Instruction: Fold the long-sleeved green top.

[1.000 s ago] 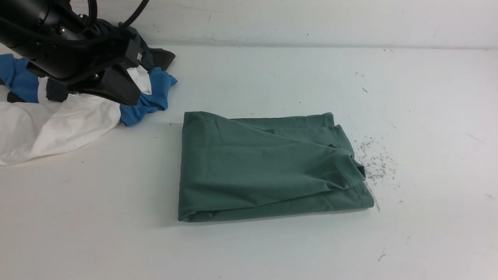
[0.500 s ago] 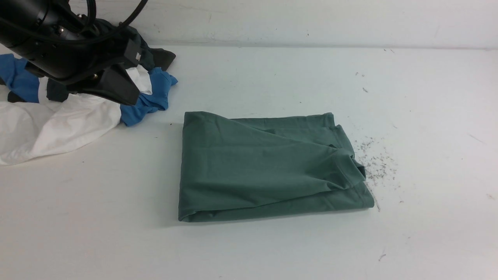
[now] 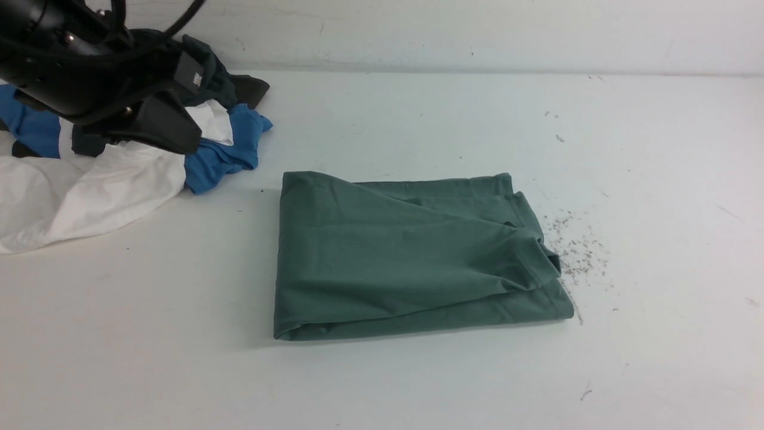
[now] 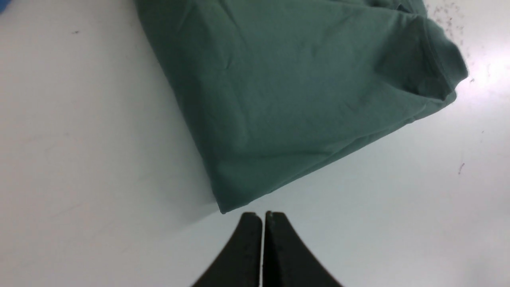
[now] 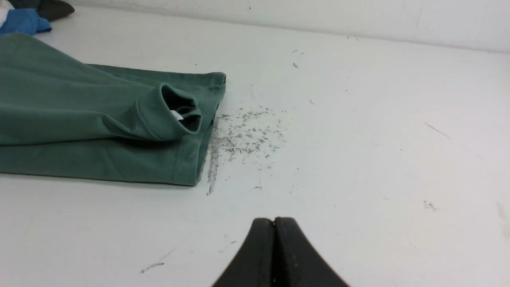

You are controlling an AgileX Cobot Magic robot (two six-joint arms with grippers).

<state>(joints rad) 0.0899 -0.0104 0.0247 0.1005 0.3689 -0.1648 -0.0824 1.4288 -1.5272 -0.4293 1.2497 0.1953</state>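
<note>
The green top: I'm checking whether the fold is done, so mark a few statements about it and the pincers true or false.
1. The green top lies folded into a rough rectangle on the table. True.
2. The left pincer grips the top's corner. False: it is shut on nothing, clear of the cloth.
3. The right pincer is shut and empty. True.
4. The top sits on the clothes pile. False: it lies apart from the pile, on bare table.
5. Dark specks dot the table by the top's right edge. True.
</note>
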